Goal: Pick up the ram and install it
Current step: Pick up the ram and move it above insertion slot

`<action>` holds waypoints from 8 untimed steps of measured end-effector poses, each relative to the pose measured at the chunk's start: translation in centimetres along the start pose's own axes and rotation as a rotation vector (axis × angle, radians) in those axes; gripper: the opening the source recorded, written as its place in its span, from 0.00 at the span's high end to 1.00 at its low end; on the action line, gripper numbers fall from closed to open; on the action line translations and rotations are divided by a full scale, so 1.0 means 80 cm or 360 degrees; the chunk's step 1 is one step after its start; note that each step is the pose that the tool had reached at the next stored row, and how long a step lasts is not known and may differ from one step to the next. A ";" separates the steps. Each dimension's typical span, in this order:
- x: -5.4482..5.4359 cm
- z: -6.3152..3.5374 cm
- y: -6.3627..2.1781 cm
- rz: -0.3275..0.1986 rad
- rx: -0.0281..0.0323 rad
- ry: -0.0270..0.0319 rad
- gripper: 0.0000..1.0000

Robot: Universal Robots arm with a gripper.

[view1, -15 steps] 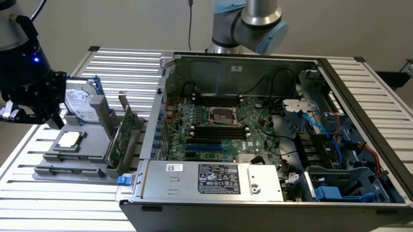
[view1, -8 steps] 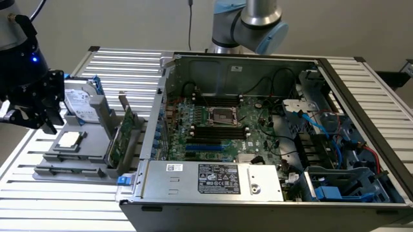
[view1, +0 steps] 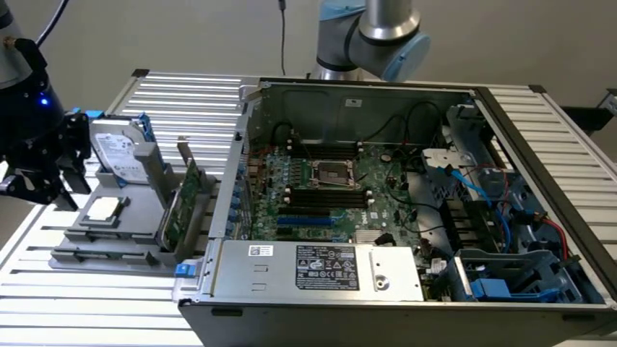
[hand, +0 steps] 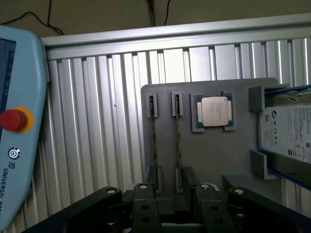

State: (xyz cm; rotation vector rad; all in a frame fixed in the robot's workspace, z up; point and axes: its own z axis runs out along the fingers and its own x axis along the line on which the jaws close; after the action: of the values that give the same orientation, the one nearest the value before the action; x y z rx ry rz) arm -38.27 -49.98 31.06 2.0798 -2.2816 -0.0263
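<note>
Pincer (view1: 53, 196), part open and holding nothing, hangs over the grey holder (view1: 115, 242) at the exterior view's left. Ram (hand: 178, 141) stands on edge in a holder slot, clipped at both ends so its top edge is free to grasp. It runs toward the gap between my fingers (hand: 144, 194). Rightward stand the processor (view1: 104, 210), hard drive (view1: 121, 152), green card (view1: 188, 202) and open case (view1: 540, 144), whose black motherboard slots (view1: 328, 195) appear empty.
</note>
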 end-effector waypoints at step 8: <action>0.020 0.018 0.002 -0.0004 -0.00021 -0.00223 0.64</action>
State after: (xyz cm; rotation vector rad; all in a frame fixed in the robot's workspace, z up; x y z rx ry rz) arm -38.63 -51.59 29.71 2.0882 -2.2865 -0.0426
